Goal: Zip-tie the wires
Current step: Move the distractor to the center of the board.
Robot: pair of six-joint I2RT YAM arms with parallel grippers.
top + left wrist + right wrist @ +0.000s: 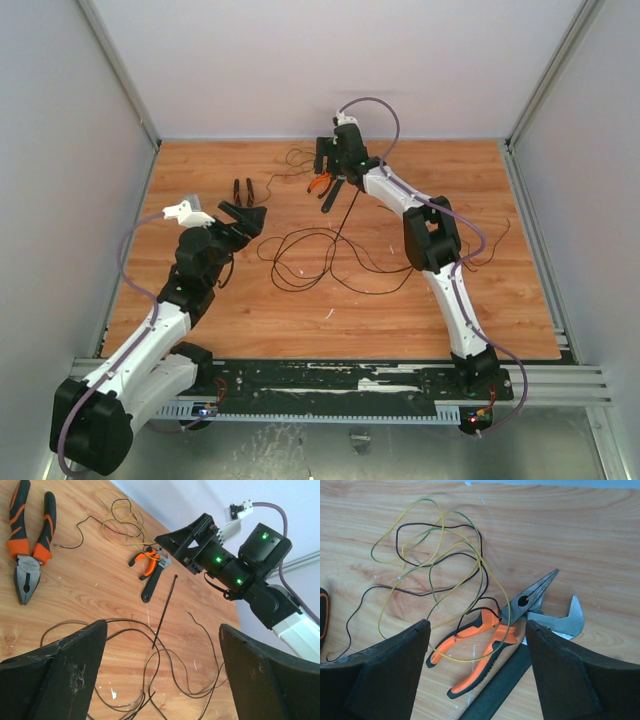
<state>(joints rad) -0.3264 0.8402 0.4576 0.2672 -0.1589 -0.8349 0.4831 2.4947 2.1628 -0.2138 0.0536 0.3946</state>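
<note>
The wires (pixel 300 234) lie in loose black-brown loops on the wooden table's middle, and they also show in the left wrist view (pixel 158 664). The zip tie (pixel 345 212) is a thin straight black strip lying flat just beyond the loops (pixel 165 611). My left gripper (pixel 245 215) is open and empty, held above the table left of the wires (pixel 162 630). My right gripper (pixel 335 165) is open and empty at the back. It hangs over orange needle-nose pliers (pixel 490 635), beyond the zip tie's far end.
Orange-black combination pliers (pixel 243 190) lie at the back left (pixel 27 545). A black-handled adjustable wrench (pixel 560 622) lies beside the needle-nose pliers (pixel 147 560). Thin yellow-green and black wires (pixel 435 555) loop at the back. Grey walls (pixel 60 150) enclose the table.
</note>
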